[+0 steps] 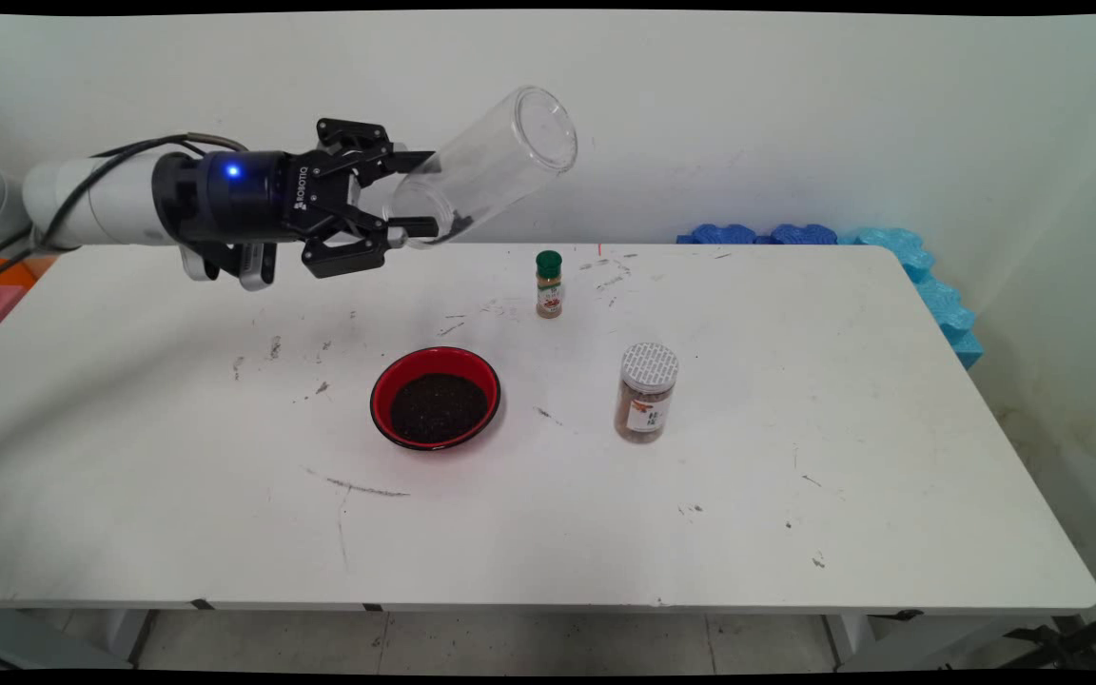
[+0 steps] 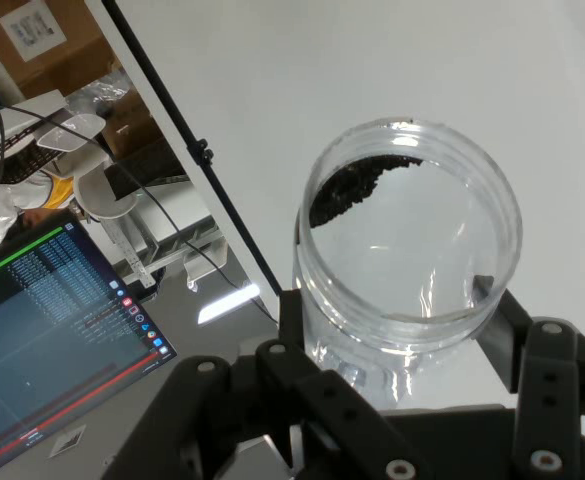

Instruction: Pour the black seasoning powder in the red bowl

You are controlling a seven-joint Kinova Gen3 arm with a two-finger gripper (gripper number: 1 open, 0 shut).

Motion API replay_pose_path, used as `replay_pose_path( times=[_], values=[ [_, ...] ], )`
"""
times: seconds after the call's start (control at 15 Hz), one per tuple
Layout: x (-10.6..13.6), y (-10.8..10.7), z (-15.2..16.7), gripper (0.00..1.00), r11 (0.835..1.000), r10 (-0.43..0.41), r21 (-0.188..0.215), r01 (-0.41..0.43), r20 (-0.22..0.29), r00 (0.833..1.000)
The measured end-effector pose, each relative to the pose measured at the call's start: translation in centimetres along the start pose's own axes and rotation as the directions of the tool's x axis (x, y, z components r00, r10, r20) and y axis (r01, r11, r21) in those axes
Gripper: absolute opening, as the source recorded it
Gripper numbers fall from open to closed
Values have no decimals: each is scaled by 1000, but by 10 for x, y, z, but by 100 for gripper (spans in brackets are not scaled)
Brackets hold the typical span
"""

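My gripper is shut on a clear plastic jar, held high above the table's back left and tilted, with its open mouth pointing down and to the left. A little dark grainy stuff clings inside it near the mouth. In the hand view the jar stands between my fingers, and a patch of dark grains lies against its wall. Below and in front on the table sits a red bowl filled with dark grains.
A small spice bottle with a green cap stands behind the bowl. A brown jar with a white lid stands to the bowl's right. Blue foam pieces lie along the table's far right corner. The white table has scattered dark marks.
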Motion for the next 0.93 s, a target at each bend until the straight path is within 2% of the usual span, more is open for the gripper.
replay_pose_path(
  times=[0.53, 0.93],
  values=[
    [4, -3, 0, 0, 1000, -5, 8, 5, -13, 1000],
    [10, -7, -3, 0, 999, 16, 37, -14, -56, 998]
  ],
)
